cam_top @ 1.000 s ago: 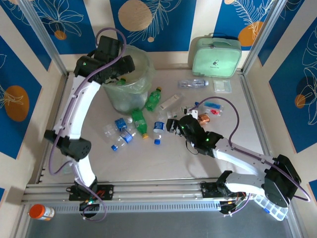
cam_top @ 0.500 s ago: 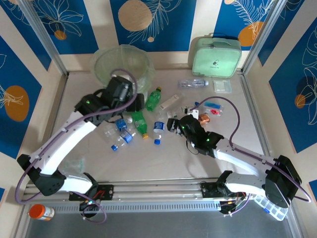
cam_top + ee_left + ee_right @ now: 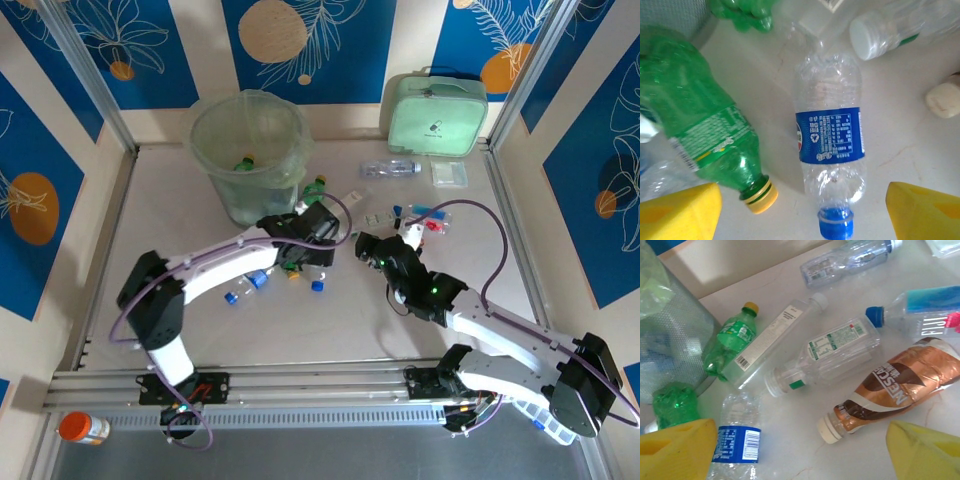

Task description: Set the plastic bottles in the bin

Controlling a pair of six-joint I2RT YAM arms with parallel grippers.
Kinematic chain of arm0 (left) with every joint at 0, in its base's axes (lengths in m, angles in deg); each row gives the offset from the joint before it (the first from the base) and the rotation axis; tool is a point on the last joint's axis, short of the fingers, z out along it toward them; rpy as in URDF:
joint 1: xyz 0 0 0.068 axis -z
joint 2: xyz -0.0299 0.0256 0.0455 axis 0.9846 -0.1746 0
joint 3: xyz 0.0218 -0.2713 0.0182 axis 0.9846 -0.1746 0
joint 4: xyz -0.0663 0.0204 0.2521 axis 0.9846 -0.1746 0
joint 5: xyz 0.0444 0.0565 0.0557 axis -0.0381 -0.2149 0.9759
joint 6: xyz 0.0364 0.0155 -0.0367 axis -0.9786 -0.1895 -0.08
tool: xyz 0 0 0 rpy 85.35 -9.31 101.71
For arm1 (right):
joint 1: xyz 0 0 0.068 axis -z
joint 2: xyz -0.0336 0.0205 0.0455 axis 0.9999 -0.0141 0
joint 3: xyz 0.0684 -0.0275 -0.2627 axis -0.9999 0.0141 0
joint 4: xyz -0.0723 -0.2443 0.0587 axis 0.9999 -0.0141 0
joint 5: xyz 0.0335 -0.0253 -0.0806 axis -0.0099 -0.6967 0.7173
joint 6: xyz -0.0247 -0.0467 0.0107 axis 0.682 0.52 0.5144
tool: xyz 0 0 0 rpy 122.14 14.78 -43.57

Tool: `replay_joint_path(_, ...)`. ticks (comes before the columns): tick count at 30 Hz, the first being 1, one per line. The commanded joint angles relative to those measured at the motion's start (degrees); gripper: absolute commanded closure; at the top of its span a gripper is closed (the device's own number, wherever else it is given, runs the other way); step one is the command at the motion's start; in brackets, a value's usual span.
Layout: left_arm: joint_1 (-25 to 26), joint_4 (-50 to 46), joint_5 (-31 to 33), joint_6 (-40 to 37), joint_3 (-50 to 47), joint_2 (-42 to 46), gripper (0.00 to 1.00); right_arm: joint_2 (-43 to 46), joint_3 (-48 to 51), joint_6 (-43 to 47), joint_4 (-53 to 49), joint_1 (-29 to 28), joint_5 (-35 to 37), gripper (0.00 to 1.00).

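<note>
While the left gripper (image 3: 801, 210) hangs with its yellow fingers (image 3: 680, 212) spread wide and nothing between them, a clear bottle (image 3: 829, 105) lies flat on the table (image 3: 905, 150) straight ahead of the gap. Its long axis runs directly away from the gripper, with the blue cap (image 3: 836, 227) nearest the fingertips and the base farthest off. It is see-through and crinkled, with a blue printed label around its middle. Beside it, ahead of one finger, lies a green bottle (image 3: 700, 120). It is slanted, its yellow cap (image 3: 760, 197) pointing back toward the gripper and in toward the clear bottle's neck; cap and neck are close but apart. Its label is green with pale print.

The right gripper (image 3: 800, 455) is likewise spread wide and grips nothing. Close by one of its fingers lies a crushed bottle (image 3: 737, 440), clear with a blue label, its length running away from the gripper. Farther ahead on that side a second green bottle (image 3: 732, 342) points its yellow cap away from the gripper, its base near the bin (image 3: 670, 335). Ahead of the other finger a brown coffee bottle (image 3: 900, 380) lies slanted, cream cap toward the gripper. Just beyond it is a squarish bottle (image 3: 835, 352) with a white cap.

From above, the bin stands upright beyond the left gripper, lined with pale green film, green bottles inside.
</note>
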Motion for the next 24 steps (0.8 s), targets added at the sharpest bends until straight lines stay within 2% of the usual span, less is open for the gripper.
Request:
replay_joint_path(1,0.4,2.8,-1.3,0.0,4.6,-4.9,0.16,1.6,0.7,-2.2,-1.4,-0.1,4.3,0.13)
replay_joint_path(11,-1.3,0.3,-0.1,0.0,14.2,-18.0,0.18,1.7,0.9,-1.9,-0.6,-0.1,4.3,0.13)
replay_joint_path(19,-2.3,3.6,-2.6,1.6,11.5,-19.5,0.28,1.9,1.2,-1.9,0.1,-0.1,3.9,0.13)
replay_joint_path(24,-2.5,4.0,-3.1,1.7,11.1,-20.3,0.38,2.1,1.2,-1.8,0.1,-0.1,4.1,0.13)
